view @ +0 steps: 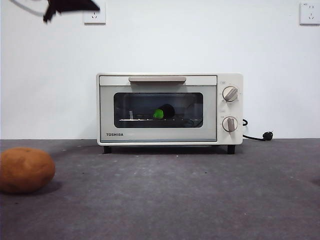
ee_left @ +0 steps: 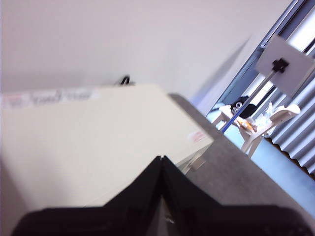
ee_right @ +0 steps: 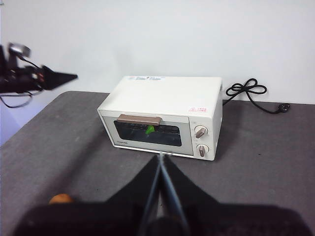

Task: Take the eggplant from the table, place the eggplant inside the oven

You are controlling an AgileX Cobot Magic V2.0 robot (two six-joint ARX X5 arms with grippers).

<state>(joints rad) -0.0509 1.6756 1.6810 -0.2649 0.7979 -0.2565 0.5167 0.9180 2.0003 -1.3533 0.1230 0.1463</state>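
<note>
The cream-white oven stands at the back of the grey table with its door closed. Through the dark glass I see the eggplant lying on the wire rack, green cap toward the left. The oven and a green speck of the eggplant also show in the right wrist view. My left gripper is shut and empty, high above the oven's top; it shows as a black tip at the upper left. My right gripper is shut and empty, held back in front of the oven.
A round brown potato lies on the table at the near left, seen too as an orange spot. The oven's black power cord trails to the right behind it. Two wall sockets sit high on the white wall.
</note>
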